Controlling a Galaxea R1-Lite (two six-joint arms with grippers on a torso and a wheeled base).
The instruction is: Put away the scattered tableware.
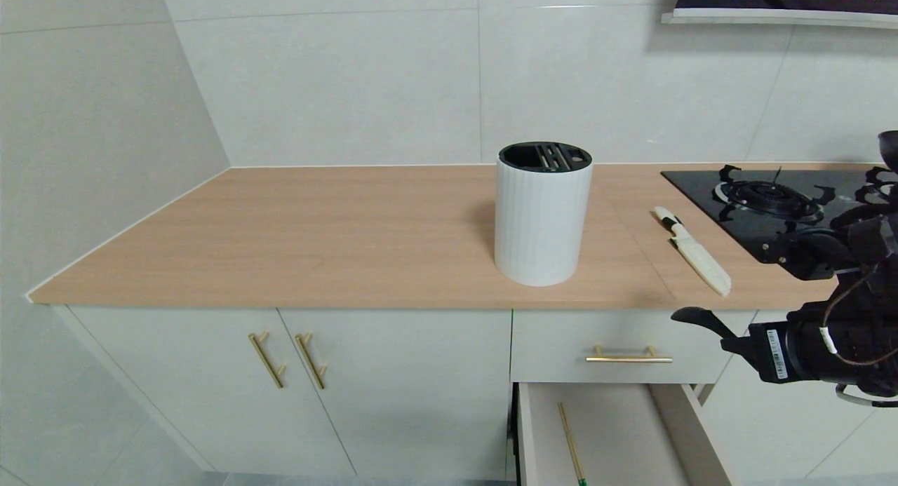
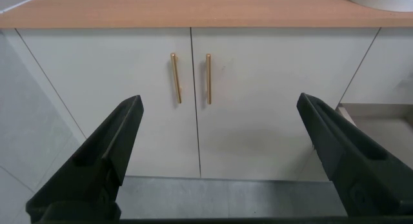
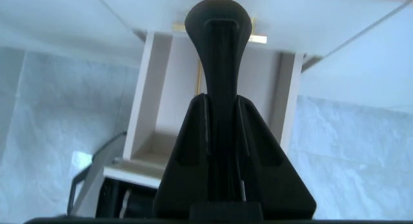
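A knife [image 1: 691, 250] with a pale blade and a white-and-black handle lies on the wooden countertop [image 1: 316, 240], to the right of a white cylindrical utensil holder [image 1: 543, 219] with a slotted black top. Below the counter a drawer [image 1: 677, 430] stands pulled out, with a thin chopstick [image 1: 570, 440] lying inside. My right gripper [image 1: 691, 316] hovers in front of the counter edge above the drawer, below the knife, shut on a black object; in the right wrist view its fingers [image 3: 218, 69] are pressed against it over the drawer [image 3: 143, 95]. My left gripper [image 2: 219, 104] is open, low in front of the cabinet doors.
A black gas hob [image 1: 772, 205] occupies the counter's right end, close to the knife. A closed drawer with a brass handle [image 1: 628, 359] sits above the open one. Two cabinet doors with brass handles [image 2: 191, 79] are at the left. The counter's left half is bare.
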